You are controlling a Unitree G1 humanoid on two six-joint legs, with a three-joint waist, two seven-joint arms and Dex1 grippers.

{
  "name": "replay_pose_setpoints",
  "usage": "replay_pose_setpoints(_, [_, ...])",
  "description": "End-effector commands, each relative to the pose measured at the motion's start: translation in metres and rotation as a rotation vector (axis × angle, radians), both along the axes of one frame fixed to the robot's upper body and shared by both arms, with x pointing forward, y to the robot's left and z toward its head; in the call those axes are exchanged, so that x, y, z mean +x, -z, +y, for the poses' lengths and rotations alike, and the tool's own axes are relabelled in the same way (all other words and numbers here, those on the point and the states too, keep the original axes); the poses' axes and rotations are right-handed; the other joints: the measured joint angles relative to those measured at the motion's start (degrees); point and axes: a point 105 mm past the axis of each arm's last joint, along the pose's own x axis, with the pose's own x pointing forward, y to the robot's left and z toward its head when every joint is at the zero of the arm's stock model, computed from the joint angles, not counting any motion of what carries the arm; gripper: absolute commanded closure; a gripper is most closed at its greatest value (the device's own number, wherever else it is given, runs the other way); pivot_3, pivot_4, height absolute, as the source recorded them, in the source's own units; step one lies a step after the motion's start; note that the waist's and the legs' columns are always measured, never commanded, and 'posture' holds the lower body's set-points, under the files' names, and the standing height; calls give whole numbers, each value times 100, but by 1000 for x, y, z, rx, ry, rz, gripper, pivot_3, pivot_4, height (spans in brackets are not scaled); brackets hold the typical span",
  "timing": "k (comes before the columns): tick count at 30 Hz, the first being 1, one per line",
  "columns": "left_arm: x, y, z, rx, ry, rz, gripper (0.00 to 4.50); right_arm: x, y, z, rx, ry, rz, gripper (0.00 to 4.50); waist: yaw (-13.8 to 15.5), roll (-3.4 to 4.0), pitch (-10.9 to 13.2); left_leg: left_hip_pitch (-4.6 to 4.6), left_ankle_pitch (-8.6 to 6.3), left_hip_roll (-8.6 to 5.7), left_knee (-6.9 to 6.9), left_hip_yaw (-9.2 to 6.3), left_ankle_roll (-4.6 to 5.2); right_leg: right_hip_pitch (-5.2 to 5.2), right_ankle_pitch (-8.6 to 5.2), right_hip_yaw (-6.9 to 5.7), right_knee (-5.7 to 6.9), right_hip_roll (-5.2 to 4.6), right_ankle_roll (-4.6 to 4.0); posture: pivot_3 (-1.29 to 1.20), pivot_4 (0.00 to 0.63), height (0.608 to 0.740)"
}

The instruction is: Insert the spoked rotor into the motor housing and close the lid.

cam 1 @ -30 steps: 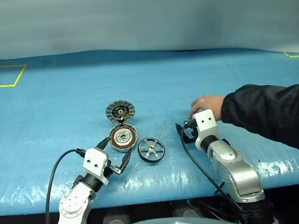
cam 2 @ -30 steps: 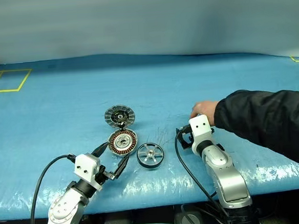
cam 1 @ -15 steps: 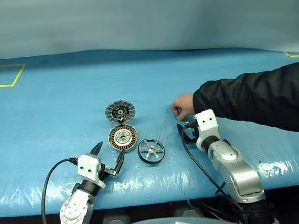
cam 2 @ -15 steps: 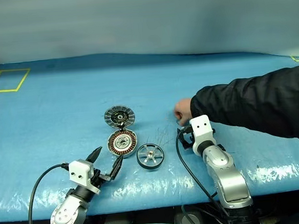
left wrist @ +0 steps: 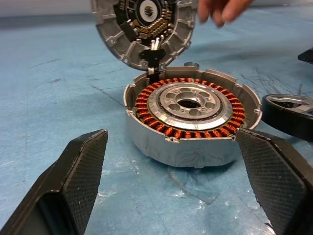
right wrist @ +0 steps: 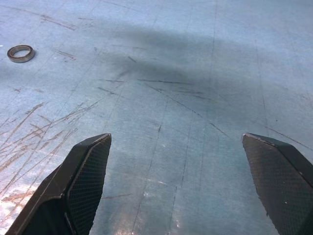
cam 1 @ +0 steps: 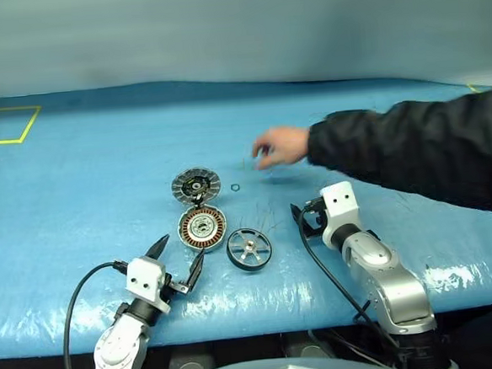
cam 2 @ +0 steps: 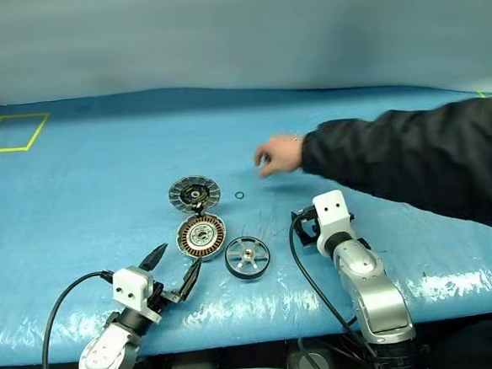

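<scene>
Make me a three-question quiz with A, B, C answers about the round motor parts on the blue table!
1. Where is the spoked wheel?
A. Inside the copper-coil shell
B. On the table beside the shell
C. In a gripper

2. What colour are the coils in the shell?
A. Copper-orange
B. Green
C. White

3. How is the lid?
A. Shut over the shell
B. Flipped open
C. Taken off and held by the person's hand

Answers: 1 B, the wheel lies on the blue table just to the shell's right. 2 A, the left wrist view shows an orange ring. 3 B, its inner face shows, joined at the shell's far edge.
</scene>
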Motion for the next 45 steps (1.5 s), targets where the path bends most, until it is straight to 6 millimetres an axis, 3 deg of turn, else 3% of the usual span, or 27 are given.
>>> replay_pose_setpoints(1, [-3,-1,-2,-3,10,-11,45,2,-6,1,4,-9,-31,0,0,0,0,-1,0,0,-1,0,0,0,0,0,0,0,0,0,150,740])
replay_pose_setpoints(5, [-4,0,-1,-6,-1,-8,942,7,-6,10,-1,-72,-31,0,-8,1,0,-4,0,0,-2,1,0,0,0,0,1,0,0,0,150,740])
replay_pose_setpoints(9, [-4,1,-3,-29,1,-4,2336,16,-11,24,-8,-158,-41,0,-17,1,0,-1,1,0,2,2,0,-2,0,1,3,0,0,0,150,740])
replay_pose_setpoints(14, [-3,0,2,1,-43,-25,3979,32,-25,56,36,-298,-45,0,-23,2,1,-6,1,0,-1,2,1,8,1,0,3,0,0,0,150,740])
replay_pose_setpoints(21, [-8,4,-1,-18,-52,10,3979,48,-25,91,2,-429,-48,0,-14,3,2,-9,1,0,-4,1,1,20,1,-1,3,1,-1,0,150,740])
replay_pose_setpoints(33, [-12,4,-4,-41,-66,-7,3979,73,-21,125,83,-475,-28,0,-64,7,4,-7,1,0,-6,1,1,20,1,-1,5,2,0,0,150,740])
replay_pose_setpoints(42, [-16,6,-1,-55,-89,-6,3979,82,0,135,92,-478,43,0,-87,9,6,-8,1,0,-6,1,1,19,1,-1,5,2,-1,0,150,740])
replay_pose_setpoints(45, [-17,5,-1,-54,-95,-8,4030,79,14,131,42,-476,70,668,-90,9,5,-3,1,0,-6,1,1,21,1,-1,7,2,-1,0,150,740])
